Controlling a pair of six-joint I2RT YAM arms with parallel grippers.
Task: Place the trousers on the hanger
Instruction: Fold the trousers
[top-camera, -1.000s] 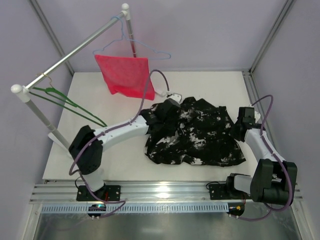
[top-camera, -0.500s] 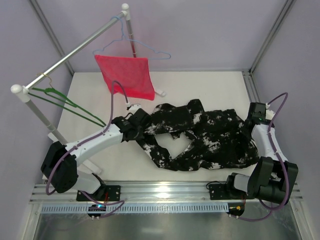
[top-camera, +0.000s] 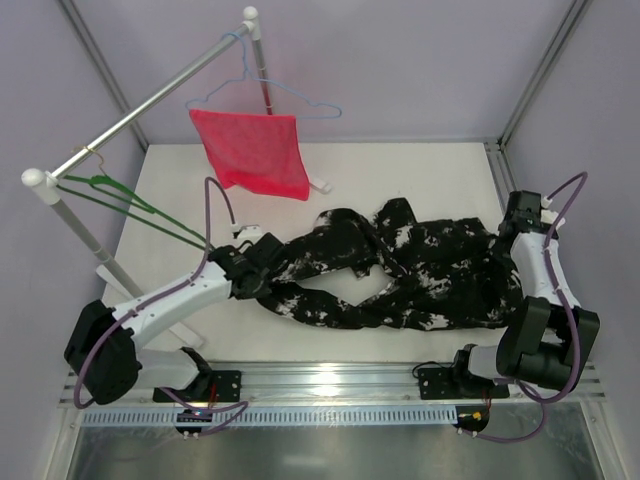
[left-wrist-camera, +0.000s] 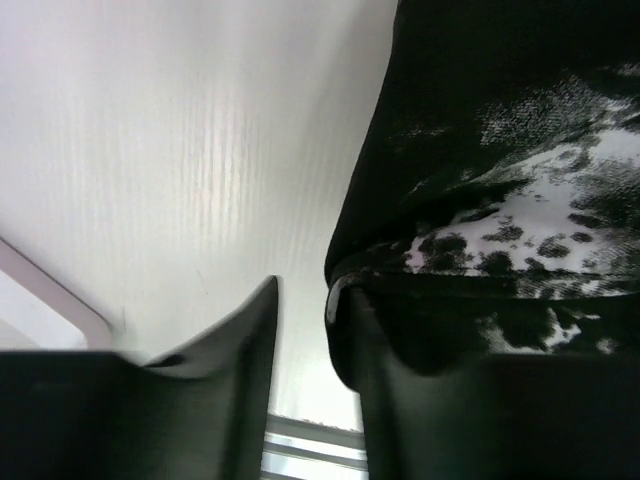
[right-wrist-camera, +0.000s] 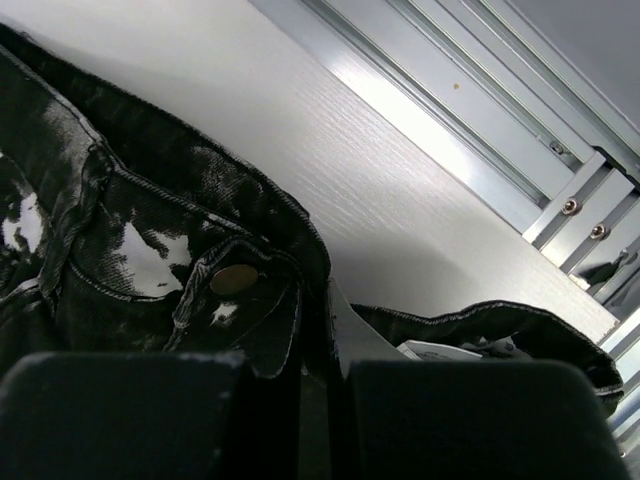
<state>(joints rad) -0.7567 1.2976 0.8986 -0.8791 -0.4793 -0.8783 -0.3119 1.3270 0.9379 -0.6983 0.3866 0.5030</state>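
The trousers lie stretched across the tabletop, well apart from the hanger on its rail, with the right gripper pinching the waistband and the left gripper slightly parted, empty, so hanging remains undone.

The top camera is looking steeply down from high behind the near edge of the desk, taking in all of it from afar. The left wrist camera is peering close past the left fingers at an edge of the trousers, and the right wrist camera is peering past the right fingers at the buttoned waistband. All three views are sharing the trousers and the desk.
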